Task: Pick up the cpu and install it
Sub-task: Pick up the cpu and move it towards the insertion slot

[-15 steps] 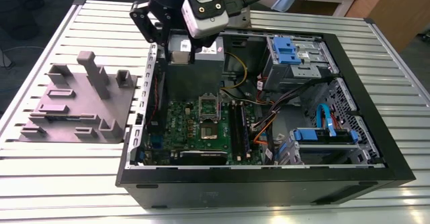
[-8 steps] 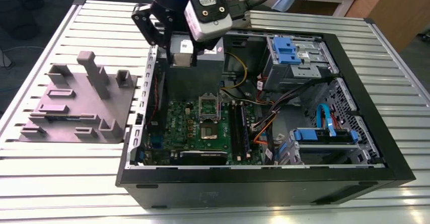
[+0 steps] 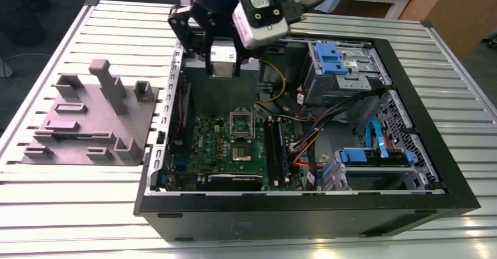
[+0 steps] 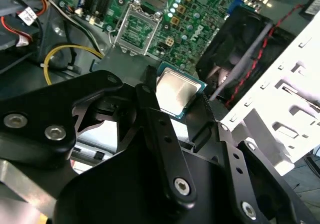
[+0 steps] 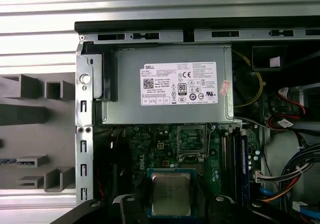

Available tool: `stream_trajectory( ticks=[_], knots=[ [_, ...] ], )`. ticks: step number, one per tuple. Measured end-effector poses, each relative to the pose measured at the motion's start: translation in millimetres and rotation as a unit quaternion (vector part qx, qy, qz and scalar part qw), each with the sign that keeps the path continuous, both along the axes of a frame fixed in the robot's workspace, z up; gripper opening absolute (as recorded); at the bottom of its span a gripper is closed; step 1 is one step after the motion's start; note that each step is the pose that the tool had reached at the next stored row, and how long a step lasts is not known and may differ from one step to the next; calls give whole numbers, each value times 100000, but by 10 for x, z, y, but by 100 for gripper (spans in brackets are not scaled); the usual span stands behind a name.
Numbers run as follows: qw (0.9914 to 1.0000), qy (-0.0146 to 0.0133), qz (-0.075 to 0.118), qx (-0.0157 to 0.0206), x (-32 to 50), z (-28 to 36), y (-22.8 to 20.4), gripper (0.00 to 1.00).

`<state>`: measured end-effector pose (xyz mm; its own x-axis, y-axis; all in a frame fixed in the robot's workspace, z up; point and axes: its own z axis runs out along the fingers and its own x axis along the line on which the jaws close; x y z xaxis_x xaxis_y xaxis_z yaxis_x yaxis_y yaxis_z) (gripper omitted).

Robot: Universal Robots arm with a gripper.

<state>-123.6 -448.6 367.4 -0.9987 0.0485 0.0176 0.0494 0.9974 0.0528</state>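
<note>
Cpu [image 5: 171,194] gripped betw. black jaws, metal top toward the cam, hanging over green board [image 5: 150,154]. Socket [image 5: 191,143] lies betw. cpu and grey PSU [image 5: 170,92], RAM sticks [image 5: 235,156] just beside it. Grey block [image 5: 35,134] on slatted counter [image 5: 150,4], outside the case wall [image 5: 82,149].

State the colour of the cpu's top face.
Silvery-grey metal, with a greenish rim around it; the cpu shows best in the first wrist view.

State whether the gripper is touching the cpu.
Touching. The second wrist view shows the gripper with its fingers pressed against opposite edges of the cpu, holding it above the motherboard.
</note>
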Motion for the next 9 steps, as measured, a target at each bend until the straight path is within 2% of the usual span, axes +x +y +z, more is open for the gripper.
stream_trajectory(
  ticks=[9],
  knots=[
    [100000,0,-1,-2,29,0,0,47]
  ],
)
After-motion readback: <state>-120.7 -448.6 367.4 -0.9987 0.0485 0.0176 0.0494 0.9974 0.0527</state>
